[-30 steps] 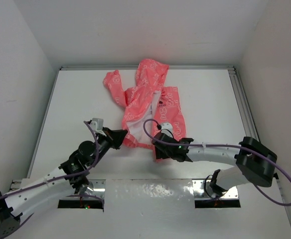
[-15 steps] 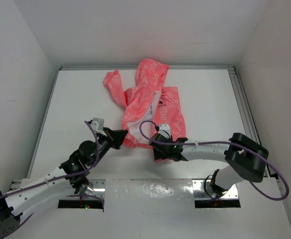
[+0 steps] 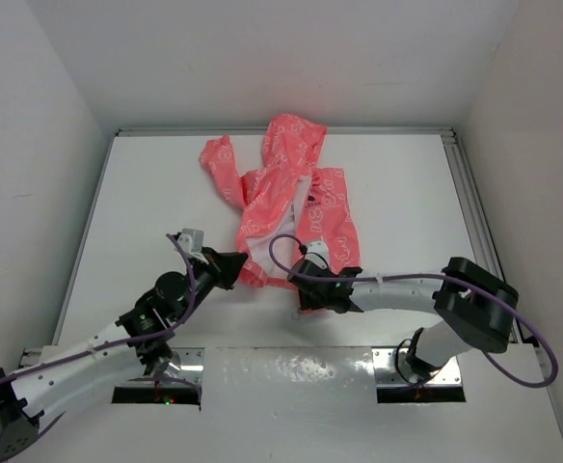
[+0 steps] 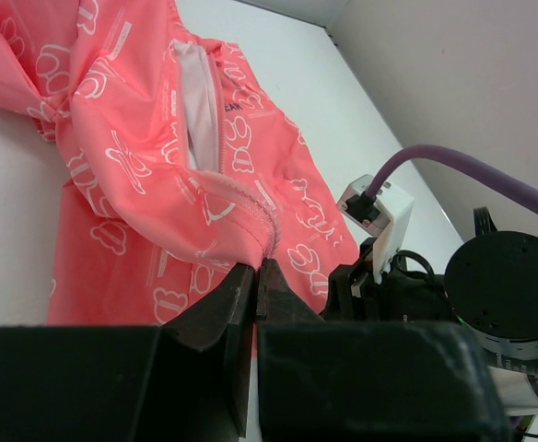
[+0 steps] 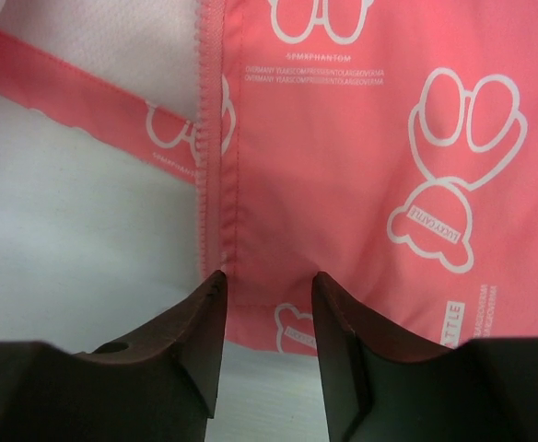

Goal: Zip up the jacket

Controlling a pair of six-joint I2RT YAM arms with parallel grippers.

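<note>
The coral-pink jacket (image 3: 296, 183) with white prints lies on the white table, hood at the back, front partly open showing white lining (image 3: 260, 249). My left gripper (image 3: 238, 262) is shut on the jacket's lower left front edge; in the left wrist view (image 4: 258, 269) the pinched fabric (image 4: 251, 216) rises into a ridge. My right gripper (image 3: 312, 282) is open at the jacket's bottom hem on the right front panel. In the right wrist view (image 5: 269, 285) its fingers straddle the hem (image 5: 269, 304) just right of the zipper tape (image 5: 206, 166).
White walls enclose the table on three sides. A metal rail (image 3: 469, 193) runs along the table's right edge. The right arm's purple cable (image 3: 291, 253) loops over the jacket's lower part. The right arm's camera block (image 4: 380, 216) sits close to my left gripper.
My right gripper has moved down slightly at the jacket's bottom hem. The left arm has shifted only slightly and keeps its grip.
</note>
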